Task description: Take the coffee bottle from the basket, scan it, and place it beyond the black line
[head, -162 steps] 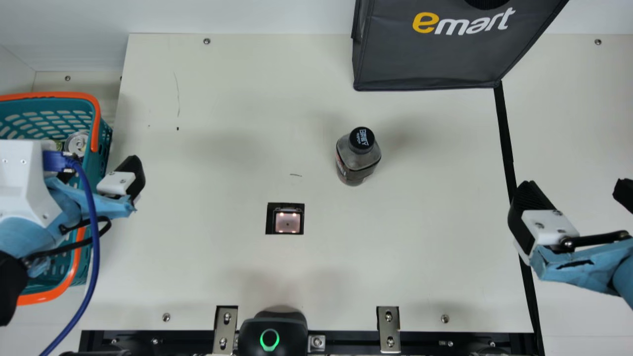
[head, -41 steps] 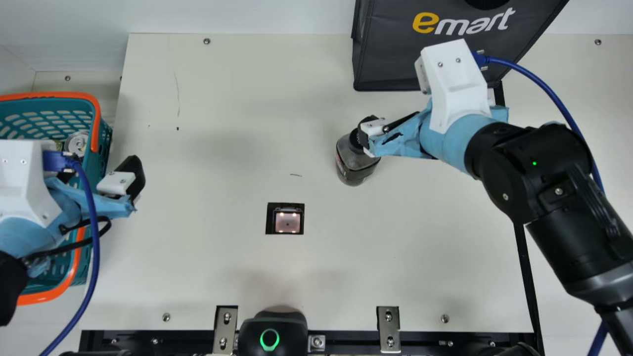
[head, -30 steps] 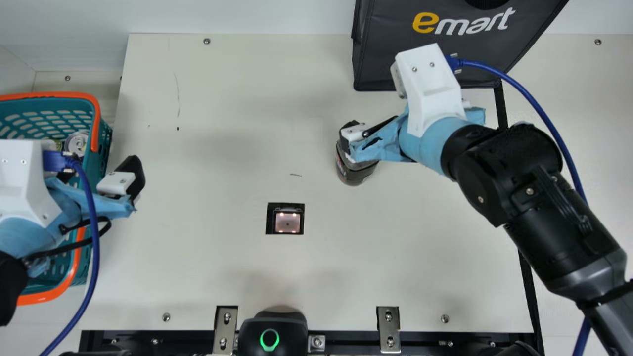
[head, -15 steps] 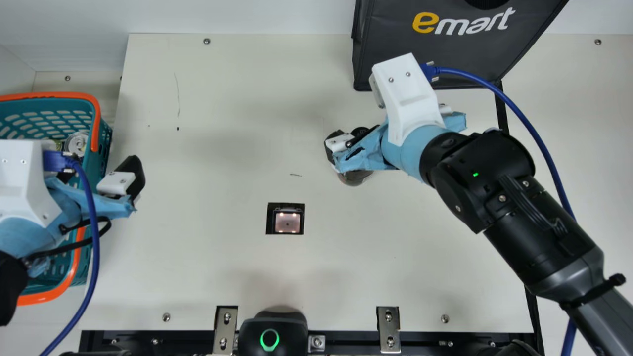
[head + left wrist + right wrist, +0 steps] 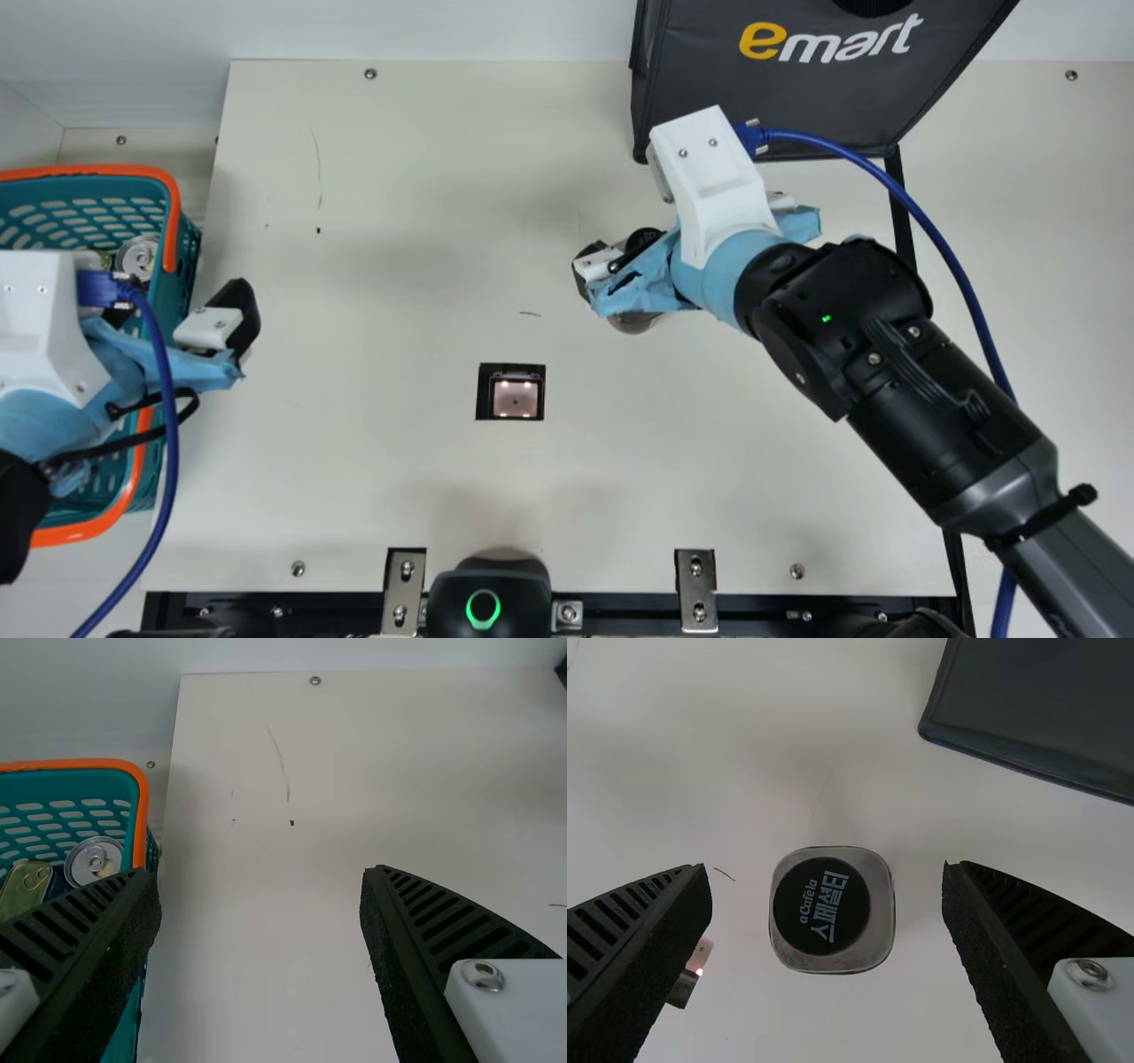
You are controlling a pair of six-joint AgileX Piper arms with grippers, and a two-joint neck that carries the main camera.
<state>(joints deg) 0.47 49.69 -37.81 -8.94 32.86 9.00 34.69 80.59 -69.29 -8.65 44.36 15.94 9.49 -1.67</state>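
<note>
Straddling the coffee bottle [image 5: 832, 910] with the right gripper [image 5: 640, 257], fingers spread wide, one on each side. Touching neither of them, per right wrist view; can't tell exact height of the fingertips against it. Got bottle upright on the bench [image 5: 399, 266], black cap [image 5: 821, 906] facing up between the fingers. Pinching nothing.

Seeing the lit scanner window [image 5: 516, 399] near the right gripper, toward the left arm and main view's bottom edge. Seeing the black fabric bag [image 5: 780, 97] just past the right gripper, toward main view's top edge. Seeing the black line [image 5: 901, 204] well off to the right of that gripper, partly covered by the right arm [image 5: 948, 434]. Bottle still short of it, on the scanner side.

Holding the left gripper [image 5: 177, 306] spread too, with nothing between the fingers. Got one finger over the edge of the teal basket [image 5: 106, 169], the other over the bench. Seeing a silver can [image 5: 93, 860] and a green can [image 5: 25, 888] inside the basket, beside that first finger.
</note>
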